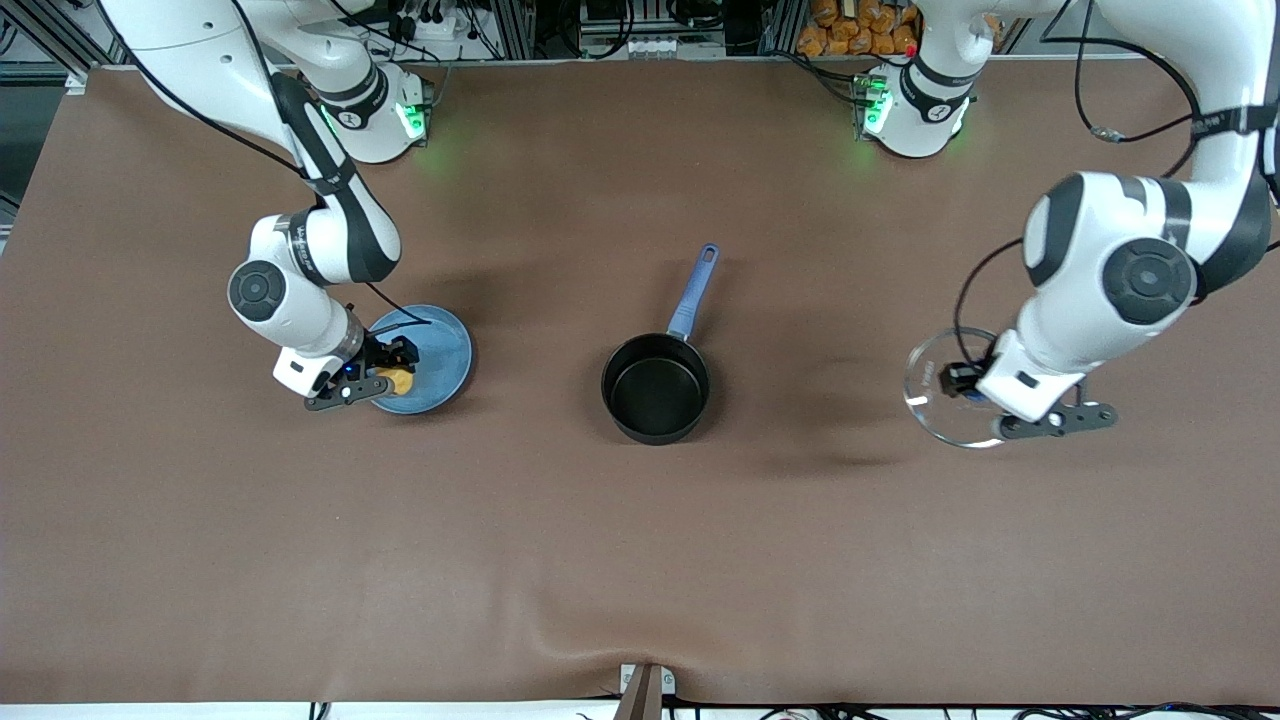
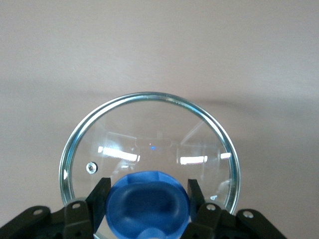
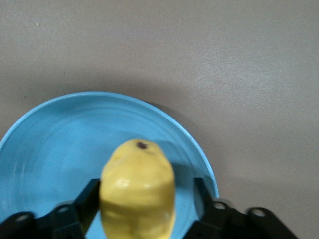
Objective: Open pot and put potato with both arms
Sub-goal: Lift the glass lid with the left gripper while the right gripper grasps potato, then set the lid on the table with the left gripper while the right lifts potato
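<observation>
Pot (image 1: 655, 387) open, mid-surface, handle toward the robots' edge. Lid (image 2: 149, 149) off, clenched by the knob (image 2: 147, 204) in left gripper (image 2: 148, 201) fingers, over the surface toward the left arm's end. Potato (image 3: 138, 191) on plate (image 3: 50, 149) toward the right arm's end; right gripper (image 3: 144, 204) down at plate, fingers either side of potato, grip not confirmed.

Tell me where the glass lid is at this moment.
In the front view the glass lid is off the pot, at the left arm's end of the table; the left claw is shut on its blue knob.
</observation>
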You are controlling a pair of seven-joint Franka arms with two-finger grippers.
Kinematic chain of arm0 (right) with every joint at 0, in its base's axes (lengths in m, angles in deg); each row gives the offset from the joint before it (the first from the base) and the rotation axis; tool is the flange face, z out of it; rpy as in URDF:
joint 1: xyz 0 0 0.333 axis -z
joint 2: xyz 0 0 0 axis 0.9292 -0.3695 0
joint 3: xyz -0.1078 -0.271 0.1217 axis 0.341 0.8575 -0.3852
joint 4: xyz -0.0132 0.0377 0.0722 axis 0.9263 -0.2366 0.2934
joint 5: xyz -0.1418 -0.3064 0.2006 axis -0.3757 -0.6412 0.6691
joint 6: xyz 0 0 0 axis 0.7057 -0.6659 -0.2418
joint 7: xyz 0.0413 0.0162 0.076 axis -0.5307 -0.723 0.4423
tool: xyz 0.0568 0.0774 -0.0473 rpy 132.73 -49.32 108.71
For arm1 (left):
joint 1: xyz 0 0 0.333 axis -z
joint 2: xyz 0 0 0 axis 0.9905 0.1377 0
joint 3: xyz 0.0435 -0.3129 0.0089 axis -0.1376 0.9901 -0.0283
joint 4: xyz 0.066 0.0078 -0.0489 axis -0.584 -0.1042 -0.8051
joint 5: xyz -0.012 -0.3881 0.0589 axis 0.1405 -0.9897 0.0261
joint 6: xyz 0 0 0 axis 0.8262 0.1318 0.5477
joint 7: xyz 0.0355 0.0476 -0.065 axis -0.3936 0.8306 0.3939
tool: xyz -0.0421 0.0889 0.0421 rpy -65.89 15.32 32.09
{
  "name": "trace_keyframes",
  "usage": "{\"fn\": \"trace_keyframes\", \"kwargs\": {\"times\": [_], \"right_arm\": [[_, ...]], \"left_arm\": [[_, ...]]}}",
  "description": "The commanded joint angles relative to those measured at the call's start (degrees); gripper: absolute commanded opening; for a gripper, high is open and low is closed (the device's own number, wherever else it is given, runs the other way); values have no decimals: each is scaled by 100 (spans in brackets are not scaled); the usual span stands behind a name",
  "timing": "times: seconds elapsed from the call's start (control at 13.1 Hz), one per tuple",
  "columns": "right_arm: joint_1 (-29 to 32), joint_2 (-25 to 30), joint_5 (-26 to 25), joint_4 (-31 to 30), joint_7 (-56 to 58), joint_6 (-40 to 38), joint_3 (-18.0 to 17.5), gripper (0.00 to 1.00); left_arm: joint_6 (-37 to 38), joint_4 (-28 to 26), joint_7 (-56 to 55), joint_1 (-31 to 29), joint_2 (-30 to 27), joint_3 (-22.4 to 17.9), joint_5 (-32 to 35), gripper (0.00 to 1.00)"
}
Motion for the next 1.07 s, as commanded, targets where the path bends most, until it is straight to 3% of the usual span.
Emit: {"fn": "trace_keyframes", "kwargs": {"times": [0.0,0.23,0.38,0.61,0.84,0.92,0.99], "right_arm": [[-32,23,130,-134,115,292,-13,31],[-67,32,130,-142,97,283,-13,1],[-76,242,130,-125,62,73,-39,0],[-93,1057,499,-98,1,-665,-48,0],[-557,1692,508,-29,-856,-842,-48,0],[-847,1737,500,111,-1287,-851,-39,0],[-1102,1702,456,252,-1770,-877,-48,0]], "left_arm": [[-951,-695,393,-378,84,90,110,0],[-1233,-739,394,-370,568,90,110,0],[-1531,-739,394,-370,823,90,110,0],[-1988,-704,403,-379,1087,90,127,0],[-2104,-678,412,-388,1149,90,127,0],[-2104,-669,412,-379,1158,90,127,21],[-2104,-678,412,-379,1167,90,127,80]]}}
